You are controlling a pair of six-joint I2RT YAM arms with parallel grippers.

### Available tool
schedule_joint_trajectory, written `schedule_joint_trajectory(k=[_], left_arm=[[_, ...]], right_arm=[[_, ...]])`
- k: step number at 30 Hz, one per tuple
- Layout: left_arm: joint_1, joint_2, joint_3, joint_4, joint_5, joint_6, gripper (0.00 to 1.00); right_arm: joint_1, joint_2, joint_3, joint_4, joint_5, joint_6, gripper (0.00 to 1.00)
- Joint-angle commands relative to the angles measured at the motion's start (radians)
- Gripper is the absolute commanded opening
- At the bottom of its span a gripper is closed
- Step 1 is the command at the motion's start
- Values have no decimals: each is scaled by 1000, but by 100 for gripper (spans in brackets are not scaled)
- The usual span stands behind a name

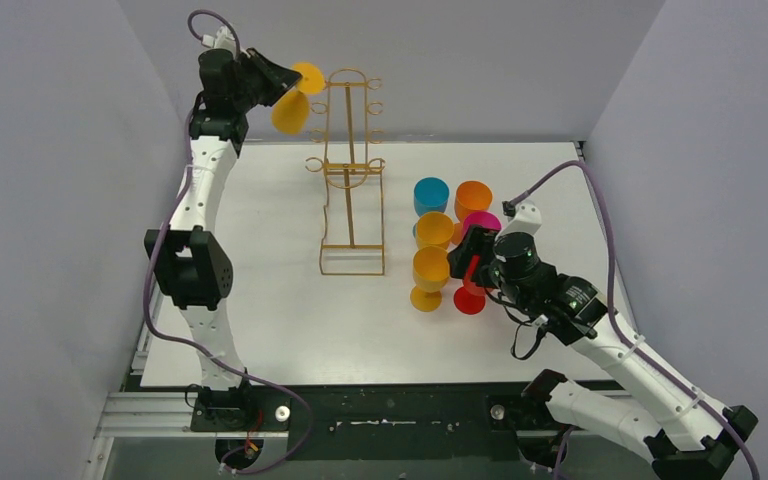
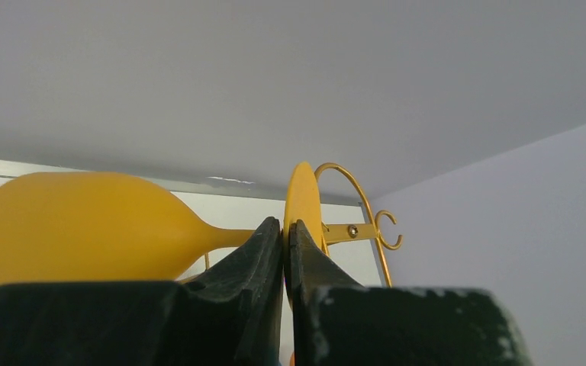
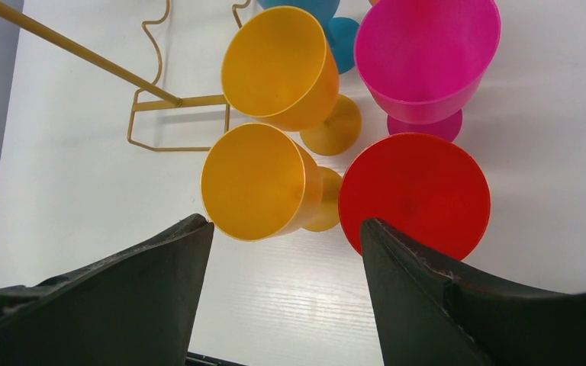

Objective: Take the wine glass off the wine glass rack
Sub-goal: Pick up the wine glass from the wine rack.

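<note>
My left gripper (image 2: 284, 238) is pinched almost fully shut on the thin stem of the yellow wine glass (image 2: 84, 229). The glass hangs upside down, with its bowl below the jaws and its round foot just above them. Right beyond the foot stands the arched top of the rack (image 2: 339, 232), with a small hook further out. From the wrist view I cannot tell whether the foot touches the wire or hangs free of it.

I judge the glass gripped but not yet clear of the rack. The clean move is to draw it sideways, away from the arch. Keeping the stem upright should let the foot slide out rather than catch and tip the light frame.

My right gripper (image 3: 286, 229) hangs wide open and holds nothing. A red glass (image 3: 416, 194) sits by its right finger and a yellow glass (image 3: 255, 183) lies between the fingers, so I'd leave that arm parked.
</note>
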State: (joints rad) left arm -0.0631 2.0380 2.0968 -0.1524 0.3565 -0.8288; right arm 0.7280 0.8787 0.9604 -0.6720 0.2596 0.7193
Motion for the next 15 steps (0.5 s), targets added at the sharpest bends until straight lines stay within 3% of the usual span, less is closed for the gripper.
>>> schedule_joint_trajectory(k=[1, 8, 11, 15], left_arm=[[17, -77, 8, 21, 11, 36, 0], [40, -106, 21, -9, 37, 67, 0], [58, -187, -110, 47, 58, 73, 0], [164, -363, -332, 194, 110, 5, 0]], right_arm=[[3, -42, 4, 16, 17, 6, 72], [4, -59, 1, 81, -52, -26, 71], [4, -53, 7, 139, -120, -52, 69], [10, 7, 26, 217, -195, -84, 65]])
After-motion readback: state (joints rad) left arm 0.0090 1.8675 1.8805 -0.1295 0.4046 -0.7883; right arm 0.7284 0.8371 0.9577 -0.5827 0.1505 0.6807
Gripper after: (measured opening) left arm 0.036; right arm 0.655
